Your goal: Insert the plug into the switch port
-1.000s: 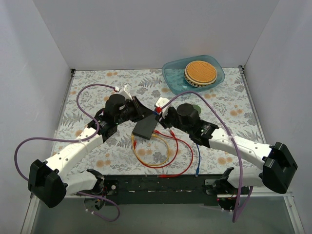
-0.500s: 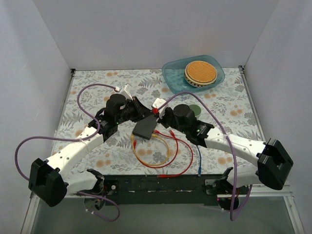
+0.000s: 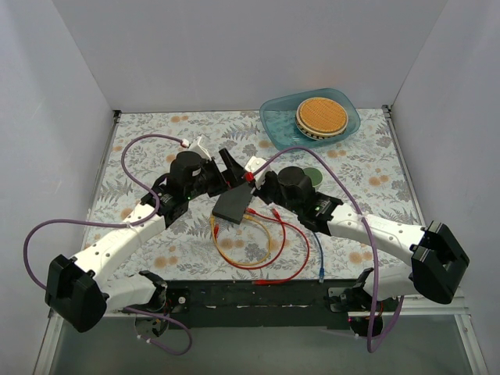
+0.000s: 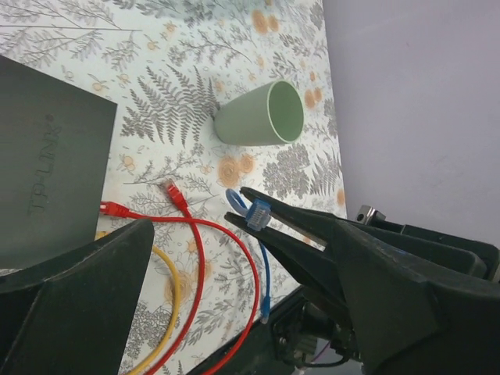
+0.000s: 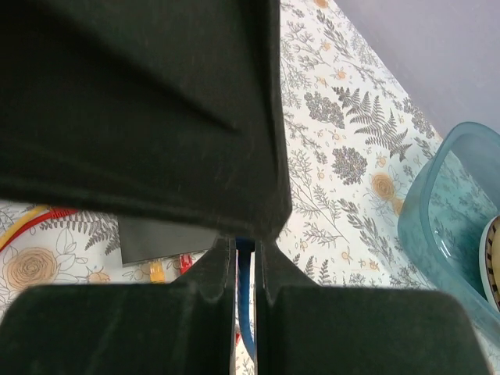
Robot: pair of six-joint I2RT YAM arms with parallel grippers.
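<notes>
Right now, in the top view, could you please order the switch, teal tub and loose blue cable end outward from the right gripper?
From the right gripper:
1. switch, alongside.
2. teal tub, far side.
3. loose blue cable end, near edge.

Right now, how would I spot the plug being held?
Find the flat black box mid-table on the flowered cloth. Near it the right gripper pinches a plug on a blue cable; the red cable and yellow cable lie loose.
</notes>
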